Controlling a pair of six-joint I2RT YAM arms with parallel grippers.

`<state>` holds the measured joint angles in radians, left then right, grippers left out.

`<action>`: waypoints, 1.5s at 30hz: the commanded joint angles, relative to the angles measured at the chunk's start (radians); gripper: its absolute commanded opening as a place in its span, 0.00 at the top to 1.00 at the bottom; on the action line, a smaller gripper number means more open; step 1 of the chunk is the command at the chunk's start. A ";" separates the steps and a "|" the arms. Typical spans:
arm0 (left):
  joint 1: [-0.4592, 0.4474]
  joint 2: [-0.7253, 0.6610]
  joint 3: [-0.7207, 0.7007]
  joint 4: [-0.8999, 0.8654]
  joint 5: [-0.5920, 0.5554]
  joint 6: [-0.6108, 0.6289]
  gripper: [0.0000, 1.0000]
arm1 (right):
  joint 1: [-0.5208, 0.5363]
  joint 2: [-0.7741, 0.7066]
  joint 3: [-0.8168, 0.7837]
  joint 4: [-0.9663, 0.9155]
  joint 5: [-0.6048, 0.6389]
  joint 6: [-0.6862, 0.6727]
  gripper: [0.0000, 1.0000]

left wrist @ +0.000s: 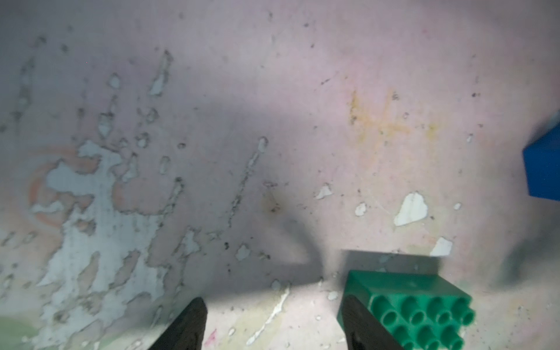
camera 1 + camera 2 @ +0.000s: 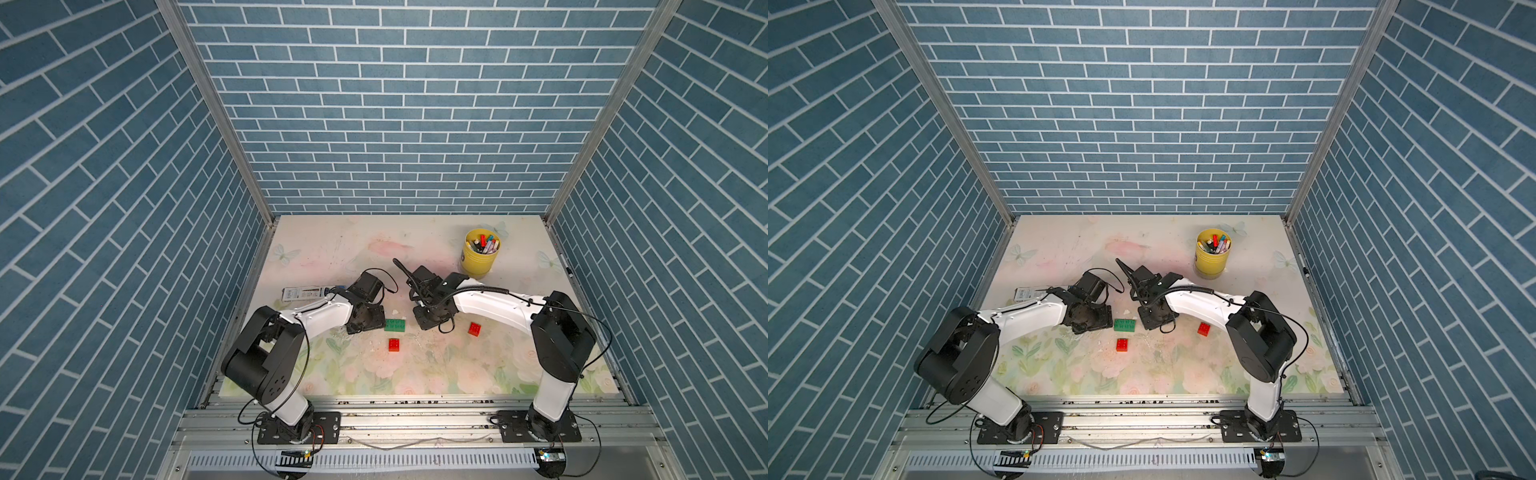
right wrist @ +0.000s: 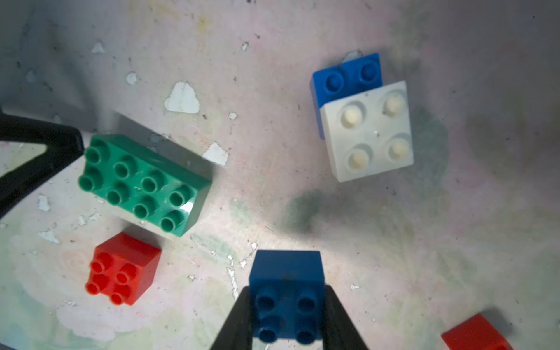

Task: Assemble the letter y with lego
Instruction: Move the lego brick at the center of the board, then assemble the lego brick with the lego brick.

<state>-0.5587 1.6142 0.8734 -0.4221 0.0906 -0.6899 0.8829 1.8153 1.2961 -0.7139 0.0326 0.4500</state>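
- The left pincer [image 1: 272, 300] stands open over the middle of the desk [image 2: 332, 249], with bare desk between its fingers and nothing held.
- The outer side of one of its fingers [image 1: 360, 324] touches a short end of the green brick [image 3: 145, 185]. The brick lies outside the jaws, not between them.
- The right pincer [image 3: 286, 292] is closed on a blue brick [image 3: 286, 269], one finger on each side, studs facing the wrist camera. I cannot tell whether this brick is clear of the desk.
- In both top views the green brick [image 2: 395, 325] lies flat, studs up, near mid-desk between the two pincers [image 2: 1125, 325].
- A red brick [image 2: 394, 344] sits just beside it toward the front edge, apart from it.
- A second red brick [image 2: 474, 328] lies further toward the right edge, beside the right arm.
- A white brick [image 3: 368, 131] sits on a second blue brick [image 3: 345, 78], covering part of it. This pair is hidden under the right arm in the top views.
- The other bricks lie separate, so no Y is formed.
- A yellow cup [image 2: 480, 257] of pens stands near the far right corner.
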 commanded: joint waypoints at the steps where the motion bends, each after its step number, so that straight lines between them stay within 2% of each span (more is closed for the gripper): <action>1: -0.037 0.051 0.002 -0.011 0.076 0.003 0.29 | -0.028 -0.047 -0.020 0.020 0.019 0.065 0.73; 12: -0.102 0.033 0.019 -0.037 0.101 -0.008 0.31 | -0.039 -0.030 -0.010 0.052 -0.080 0.115 0.73; 20: -0.076 -0.066 -0.011 -0.105 -0.005 -0.001 0.24 | -0.022 -0.005 0.020 0.070 -0.116 0.086 0.73; 30: -0.025 -0.196 -0.101 -0.127 -0.031 -0.014 0.21 | -0.020 0.069 0.090 0.032 -0.170 -0.033 0.73; 45: -0.014 -0.187 -0.117 -0.126 -0.037 -0.019 0.21 | -0.022 0.127 0.121 -0.032 -0.135 -0.039 0.74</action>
<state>-0.5789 1.4220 0.7620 -0.5262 0.0711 -0.7074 0.8585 1.9228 1.3964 -0.7040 -0.1169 0.4183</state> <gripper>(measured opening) 0.792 0.337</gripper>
